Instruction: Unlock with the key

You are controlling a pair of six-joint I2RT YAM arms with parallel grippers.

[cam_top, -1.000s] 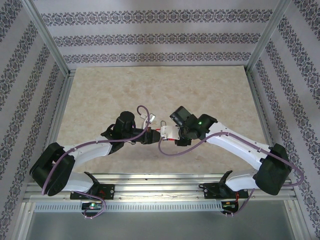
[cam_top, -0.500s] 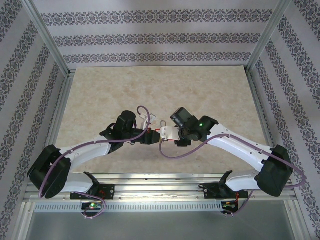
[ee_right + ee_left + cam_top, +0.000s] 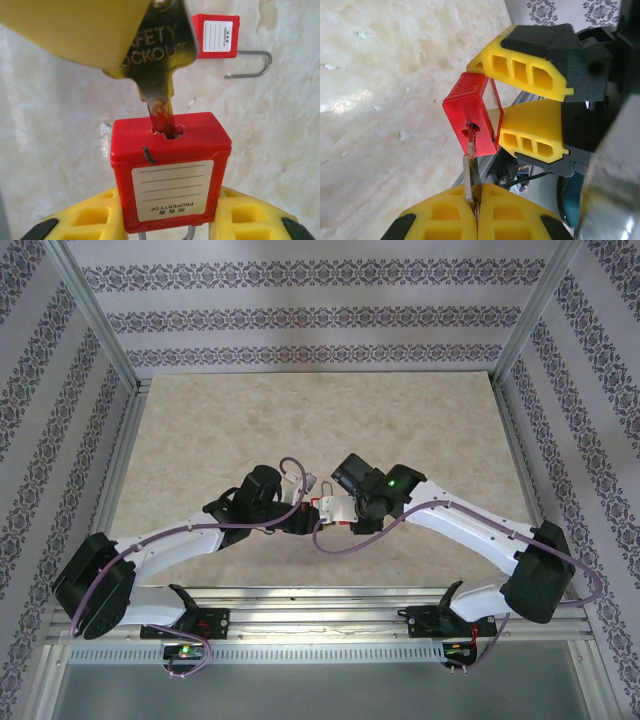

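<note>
My two arms reach in from the near edge of the table [image 3: 420, 420] and meet over its middle, closer to the near edge than to the far one.

My left gripper [image 3: 476, 200] is pressed together on the key [image 3: 469, 172]. Its yellow fingertips pinch the flat head, and the blade sticks out past them. In the right wrist view the head bears raised lettering, partly covered by one of my left fingers.

My right gripper [image 3: 165, 222] is clamped on the padlock [image 3: 170, 175], one yellow finger on each side of the red body. The white label faces that wrist camera. The keyhole face points away from the fingers, toward the key. A bit of bare metal shackle shows between the fingers, behind the body.

The two grippers meet at roughly a right angle, with the padlock just beyond the left fingertips. The tip of the key's blade sits in the slot on the padlock's end face, and most of the blade is outside it. How deep it goes I cannot tell. The blade is tilted a little against the face rather than square to it.

Past the held padlock, toward the far edge, a second padlock [image 3: 216, 33] lies flat on the table, label up. Its shackle juts out sideways with one end free. It lies apart from both grippers.
</note>
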